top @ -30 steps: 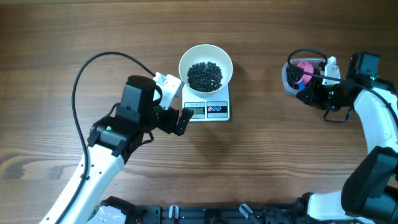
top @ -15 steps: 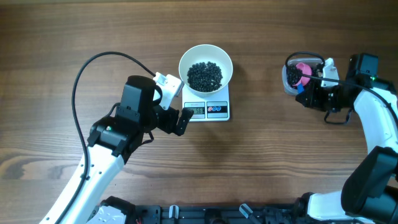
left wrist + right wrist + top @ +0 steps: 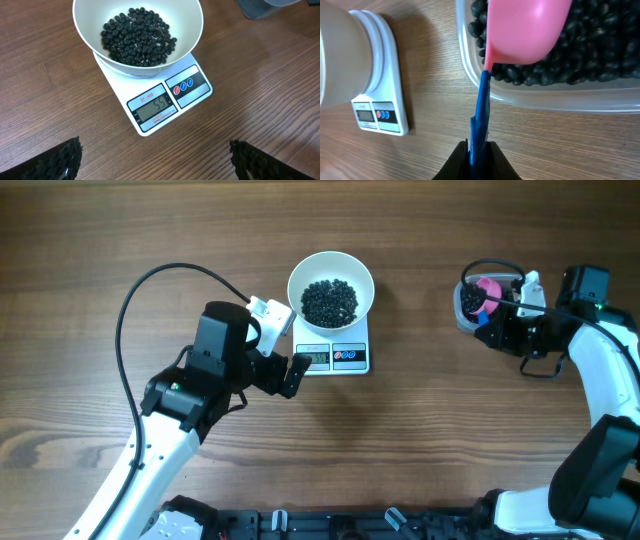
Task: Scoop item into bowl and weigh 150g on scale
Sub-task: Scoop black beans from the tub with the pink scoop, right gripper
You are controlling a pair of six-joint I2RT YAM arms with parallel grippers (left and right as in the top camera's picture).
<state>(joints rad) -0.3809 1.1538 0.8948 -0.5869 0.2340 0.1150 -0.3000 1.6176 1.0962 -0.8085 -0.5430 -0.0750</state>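
Observation:
The white bowl (image 3: 331,272) stands on the small white scale (image 3: 340,358) and holds a heap of black beans (image 3: 138,35). The scale's display (image 3: 154,106) is lit with digits. My left gripper (image 3: 157,167) hovers open just in front and to the left of the scale, with only bare wood between its fingers. My right gripper (image 3: 479,155) is shut on the blue handle (image 3: 482,100) of a pink scoop (image 3: 525,30), which hangs over the near edge of a clear tub (image 3: 600,97) full of beans (image 3: 605,45). The scoop's inside is hidden.
The clear tub (image 3: 463,308) sits at the far right of the wooden table, well apart from the scale. A black cable (image 3: 160,275) loops over the table behind the left arm. Bare wood lies between the scale and the tub.

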